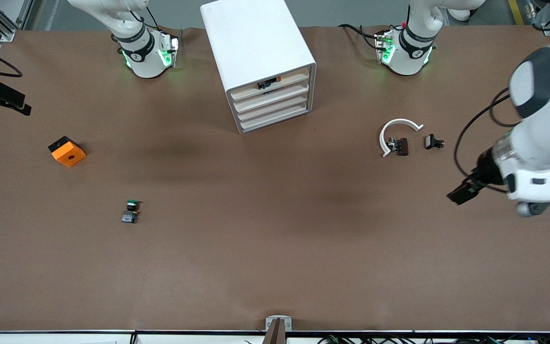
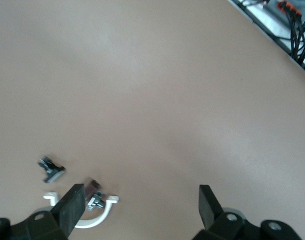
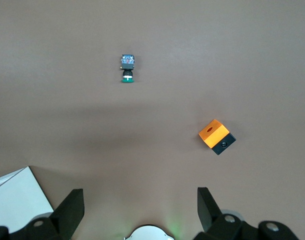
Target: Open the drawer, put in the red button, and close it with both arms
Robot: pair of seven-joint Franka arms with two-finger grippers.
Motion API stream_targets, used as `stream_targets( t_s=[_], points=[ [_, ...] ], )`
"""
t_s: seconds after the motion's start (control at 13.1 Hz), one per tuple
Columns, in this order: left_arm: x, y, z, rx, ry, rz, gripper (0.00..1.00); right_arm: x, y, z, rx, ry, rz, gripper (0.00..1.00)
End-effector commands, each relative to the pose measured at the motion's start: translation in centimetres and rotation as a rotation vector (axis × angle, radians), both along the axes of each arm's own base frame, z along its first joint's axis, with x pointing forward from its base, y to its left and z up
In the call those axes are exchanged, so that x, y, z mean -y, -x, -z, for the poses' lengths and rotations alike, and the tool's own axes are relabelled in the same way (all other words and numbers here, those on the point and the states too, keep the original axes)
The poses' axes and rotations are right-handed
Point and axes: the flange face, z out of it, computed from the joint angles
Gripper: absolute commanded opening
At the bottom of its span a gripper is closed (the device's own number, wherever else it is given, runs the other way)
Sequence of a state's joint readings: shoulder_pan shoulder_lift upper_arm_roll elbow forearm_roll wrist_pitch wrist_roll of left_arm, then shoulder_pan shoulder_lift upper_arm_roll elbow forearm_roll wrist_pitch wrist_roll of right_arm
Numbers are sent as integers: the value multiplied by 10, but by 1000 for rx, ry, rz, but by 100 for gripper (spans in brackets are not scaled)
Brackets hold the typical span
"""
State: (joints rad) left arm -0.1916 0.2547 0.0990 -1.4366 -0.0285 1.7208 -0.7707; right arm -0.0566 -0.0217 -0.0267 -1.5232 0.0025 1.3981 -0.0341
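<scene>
The white drawer cabinet (image 1: 258,48) stands between the two arm bases, and its several drawers (image 1: 272,102) are all pushed in. No red button shows on the table. A small dark, bluish thing (image 1: 267,85) sits in the gap at the top drawer, too small to name. My left gripper (image 2: 142,197) hangs open and empty over the left arm's end of the table, on its arm (image 1: 537,138). My right gripper (image 3: 141,200) is open and empty high over its own base (image 1: 143,55), at the left edge of the front view.
A green-capped button (image 1: 131,211) and an orange block (image 1: 67,151) lie toward the right arm's end. A white curved piece (image 1: 392,128), a dark part (image 1: 401,146) and a small black part (image 1: 433,142) lie toward the left arm's end.
</scene>
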Motion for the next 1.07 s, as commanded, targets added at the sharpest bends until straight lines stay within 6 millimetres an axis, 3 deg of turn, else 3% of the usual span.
stream_targets(
  t_s=[0.0, 0.23, 0.31, 0.46, 0.77, 1.0],
  points=[
    [-27, 18, -39, 41, -14, 85, 100, 1, 1, -6, 6, 13, -11, 100],
    [-50, 44, -72, 40, -19, 212, 100, 0, 1, -5, 4, 13, -14, 100],
    [-68, 55, -81, 25, -17, 265, 100, 0, 1, -5, 4, 12, -17, 100],
    [-89, 78, -89, -9, 4, 355, 100, 0, 1, -5, 4, 12, -20, 100],
    [-88, 116, -97, -16, 13, 431, 100, -1, 1, -5, 4, 11, -21, 100],
    [-69, 130, -95, -23, 14, 474, 100, -1, 0, -4, 3, 10, -24, 100]
  ],
)
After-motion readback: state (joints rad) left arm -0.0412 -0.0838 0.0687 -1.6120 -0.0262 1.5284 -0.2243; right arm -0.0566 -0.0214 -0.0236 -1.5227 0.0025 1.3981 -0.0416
